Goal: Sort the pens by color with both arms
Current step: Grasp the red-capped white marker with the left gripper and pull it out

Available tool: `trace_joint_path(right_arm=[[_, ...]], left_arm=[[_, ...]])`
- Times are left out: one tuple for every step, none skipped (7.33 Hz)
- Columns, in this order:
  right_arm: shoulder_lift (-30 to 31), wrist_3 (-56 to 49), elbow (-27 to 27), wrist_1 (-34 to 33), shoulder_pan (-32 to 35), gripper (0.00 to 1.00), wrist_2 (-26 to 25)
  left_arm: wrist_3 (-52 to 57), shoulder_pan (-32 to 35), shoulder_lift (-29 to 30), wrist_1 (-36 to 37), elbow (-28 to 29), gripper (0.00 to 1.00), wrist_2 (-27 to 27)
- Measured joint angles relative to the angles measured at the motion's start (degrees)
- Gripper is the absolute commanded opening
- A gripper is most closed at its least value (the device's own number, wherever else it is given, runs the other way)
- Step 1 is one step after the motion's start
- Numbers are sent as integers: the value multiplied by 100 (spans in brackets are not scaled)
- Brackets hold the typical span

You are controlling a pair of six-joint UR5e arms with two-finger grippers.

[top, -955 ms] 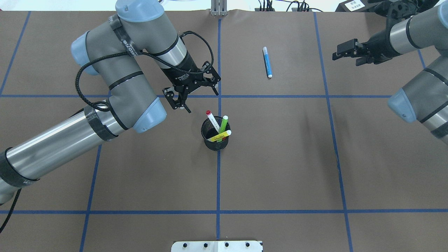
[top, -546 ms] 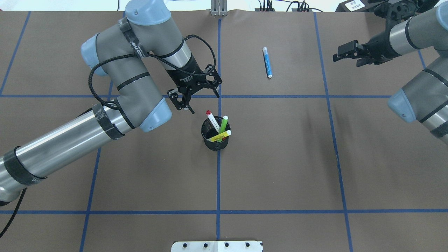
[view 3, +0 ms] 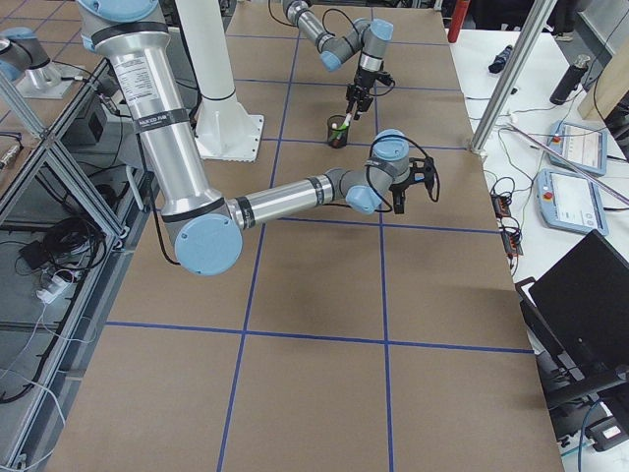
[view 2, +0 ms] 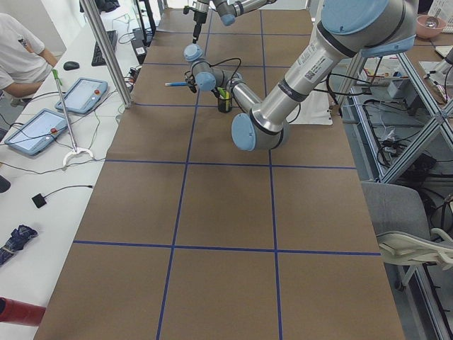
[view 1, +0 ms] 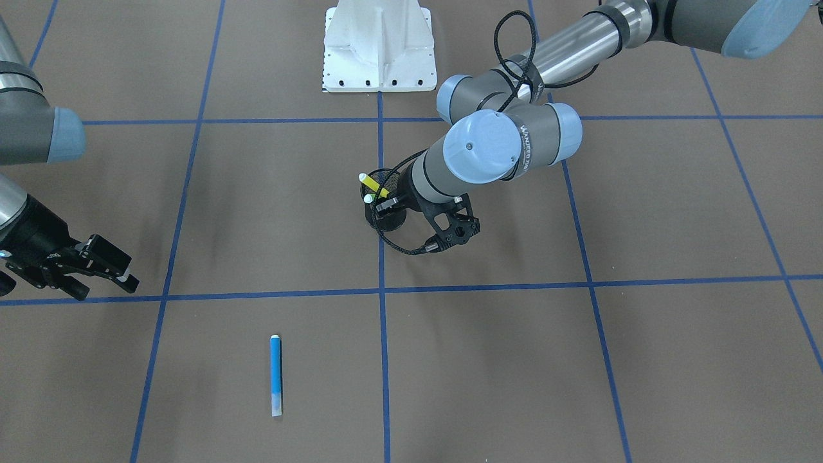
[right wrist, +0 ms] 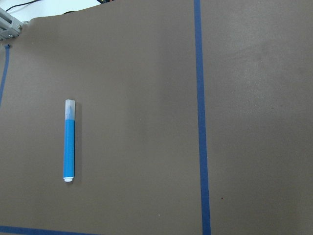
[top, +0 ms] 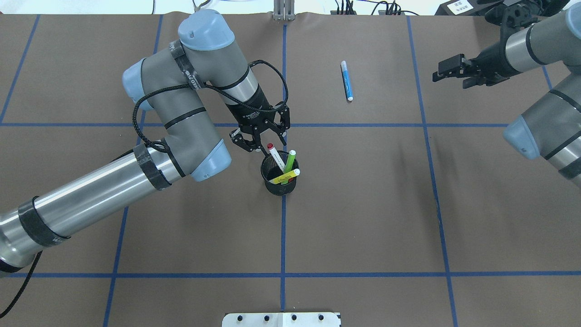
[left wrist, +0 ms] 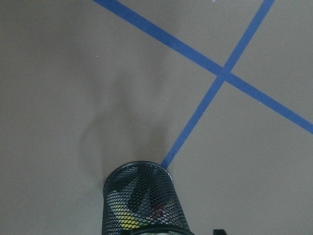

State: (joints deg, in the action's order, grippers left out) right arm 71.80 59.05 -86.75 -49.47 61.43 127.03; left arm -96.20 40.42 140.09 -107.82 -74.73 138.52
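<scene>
A black mesh cup (top: 279, 187) at the table's centre holds the white pen with the red cap (top: 274, 155), the green pen (top: 290, 160) and the yellow pen (top: 285, 176). My left gripper (top: 266, 139) is closing and hangs just beyond the cup, its fingers either side of the red cap without touching it. In the front view it (view 1: 419, 222) sits next to the cup (view 1: 386, 220). The blue pen (top: 347, 81) lies flat on the far right part of the table, and shows in the right wrist view (right wrist: 69, 141). My right gripper (top: 449, 72) is open and empty, right of the blue pen.
Blue tape lines (top: 283, 227) divide the brown table cover into squares. The white base mount (top: 281, 319) is at the near edge. Cables and plugs (top: 363, 9) lie along the far edge. The left wrist view shows the cup (left wrist: 142, 200) from close by.
My left arm has come down toward the cup, and its gripper is now closing at the red-capped pen's top. My right gripper has hardly moved.
</scene>
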Motion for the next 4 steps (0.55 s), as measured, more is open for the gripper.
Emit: trace_joint_path(right_arm=[[-7,1,0,-1,-1,100,-2],[-12,1,0,-1,-2,100,-4],[-15,1,1,-2,-4,100,-10],[-17,1,0,-2,-6,100,-18]], left_arm=[[-8,-2,-4,9,-2,0,4],[-8,8,-6,14,-21,0,11],[-2,54,-10,19,-87,0,24],[2,182,-37,35,-284,0,53]])
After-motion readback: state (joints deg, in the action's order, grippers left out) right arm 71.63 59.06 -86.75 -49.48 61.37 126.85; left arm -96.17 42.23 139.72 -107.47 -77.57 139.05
